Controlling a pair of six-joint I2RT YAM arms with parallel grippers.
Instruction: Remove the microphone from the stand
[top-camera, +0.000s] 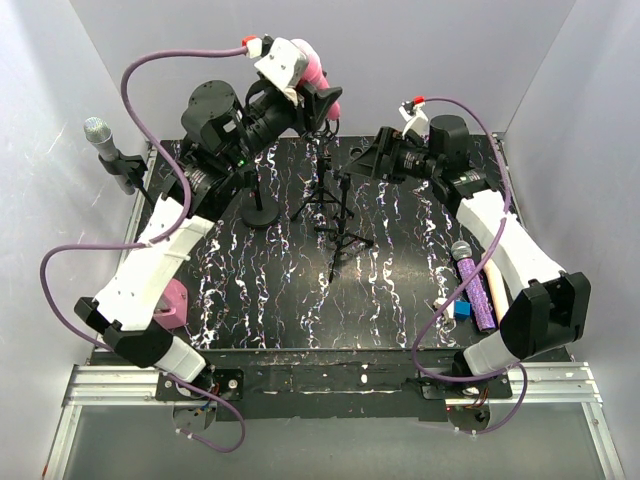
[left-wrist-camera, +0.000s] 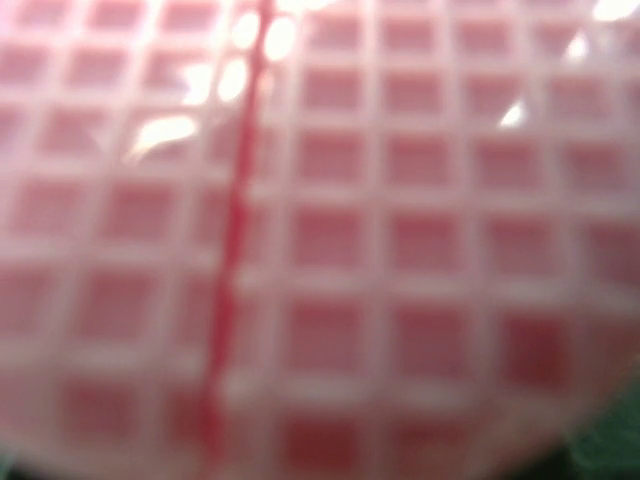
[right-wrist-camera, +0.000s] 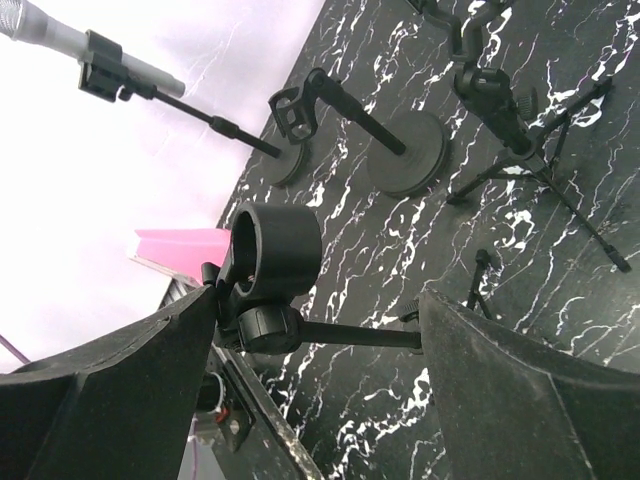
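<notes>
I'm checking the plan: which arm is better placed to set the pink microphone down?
Left. The left pincer grips the pink microphone, whose grille fills the left wrist view. The right pincer stands open around an empty stand clip, holding nothing.

The left arm (top-camera: 160, 250) and right arm (top-camera: 500, 235) wear white shells over black joints, with a chunky black link (top-camera: 545, 312) low on each. A purple cable (top-camera: 126, 90) loops along each arm to a red-and-white plug (top-camera: 252, 44). The right fingers (right-wrist-camera: 520, 400) are broad, matte black wedges.
</notes>
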